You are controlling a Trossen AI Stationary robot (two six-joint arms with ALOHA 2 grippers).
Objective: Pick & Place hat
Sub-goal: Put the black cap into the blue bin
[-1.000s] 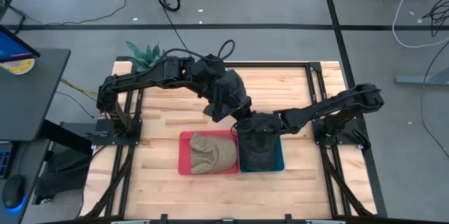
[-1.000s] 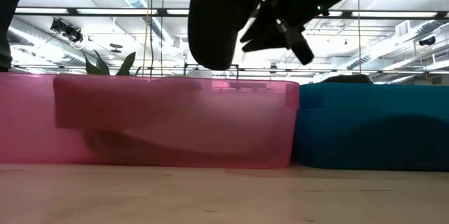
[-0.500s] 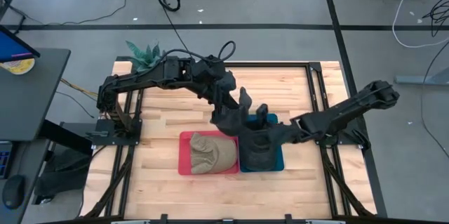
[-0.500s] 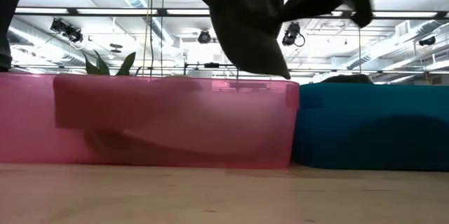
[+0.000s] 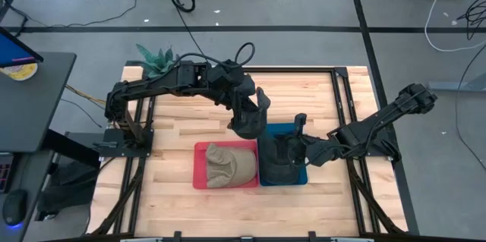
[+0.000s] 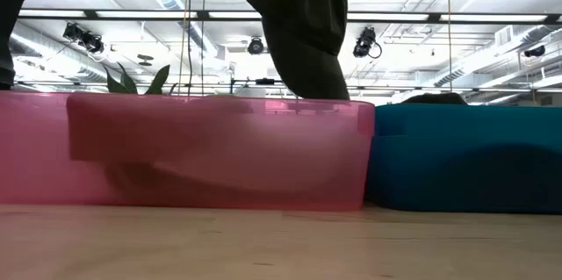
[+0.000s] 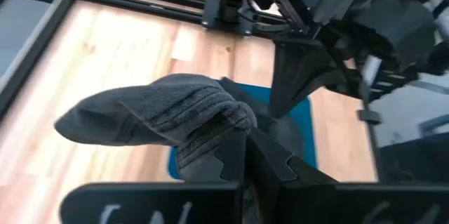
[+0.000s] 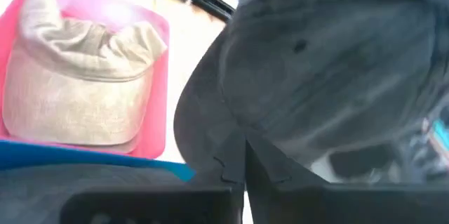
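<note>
A dark grey brimmed cap [image 7: 161,119] hangs from my left gripper [image 7: 245,159], which is shut on it above the far edge where the red bin [image 5: 199,174] and the blue bin [image 5: 302,175] meet. In the low view the hat [image 6: 303,30] hangs above the red bin [image 6: 219,153]. A tan cap [image 5: 228,165] lies in the red bin. A dark cap [image 8: 330,76] lies in the blue bin. My right gripper [image 8: 245,155] is shut above that dark cap, over the blue bin [image 5: 295,147]. My left gripper pinches the grey cap's edge [image 7: 217,122] between its two fingers, in a bunched fold. The hat is lifted clear and hangs below the fingers [image 6: 303,30], above the red bin's rim.
Both bins stand side by side near the table's near edge, red on the left, blue on the right. Bare wooden table [image 5: 182,121] lies to the left and far side. A green plant [image 5: 156,58] stands at the far left corner. Black frame rails [image 5: 345,98] border the table.
My right arm has drawn back from the left gripper toward the table's right and near side, ending over the blue bin. The grey cap has swung under my left gripper and now hangs more slanted, over the red bin's right end.
</note>
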